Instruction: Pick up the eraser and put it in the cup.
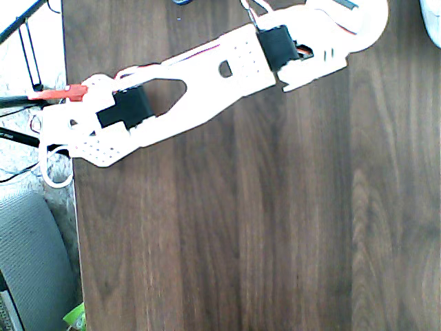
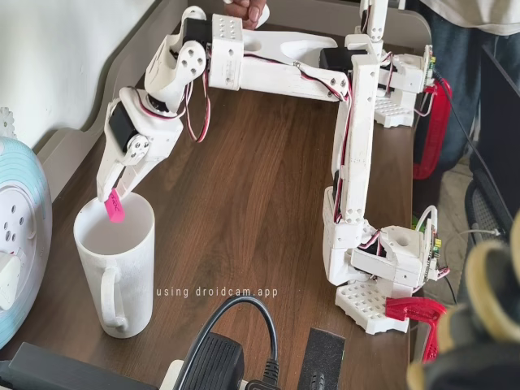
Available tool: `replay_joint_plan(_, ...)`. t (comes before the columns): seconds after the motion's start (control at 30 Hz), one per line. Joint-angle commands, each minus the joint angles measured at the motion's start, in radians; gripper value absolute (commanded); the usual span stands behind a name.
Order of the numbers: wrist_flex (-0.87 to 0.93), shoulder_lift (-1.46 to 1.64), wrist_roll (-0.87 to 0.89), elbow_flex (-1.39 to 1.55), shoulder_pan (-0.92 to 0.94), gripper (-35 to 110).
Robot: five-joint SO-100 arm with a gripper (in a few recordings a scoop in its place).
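Observation:
In the fixed view my gripper (image 2: 112,197) points down at the table's left side and is shut on the eraser (image 2: 114,208), a small pink block hanging from the fingertips. The eraser's lower end hangs just above the mouth of the cup (image 2: 116,264), close to its far rim. The cup is a tall white mug with its handle towards the camera. In the overhead view my white arm (image 1: 207,83) stretches from the top right to the table's left edge, with its red-orange bar (image 1: 63,93) at the end. There the arm covers the eraser and part of the cup.
A pale blue and white round object (image 2: 18,244) stands left of the cup. A black adapter with cable (image 2: 221,357) lies at the front edge. A person (image 2: 459,49) stands behind the table. Bare brown tabletop (image 1: 275,227) spreads to the right.

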Motion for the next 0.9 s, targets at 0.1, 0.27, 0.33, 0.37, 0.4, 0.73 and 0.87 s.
replay_joint_plan(0.1,0.014,0.12,0.032,0.015,0.011,0)
replay_joint_plan(0.27,0.009,0.451,0.051,0.33,0.086,0)
replay_joint_plan(0.33,-0.038,0.604,0.018,0.506,0.147,0)
replay_joint_plan(0.37,-0.094,0.706,-0.028,0.626,0.178,0)
replay_joint_plan(0.4,-0.156,0.801,-0.078,0.747,0.202,0)
replay_joint_plan(0.73,-0.515,1.488,-0.433,1.651,0.268,0)
replay_joint_plan(0.87,-0.239,1.671,-0.515,1.736,0.302,0)
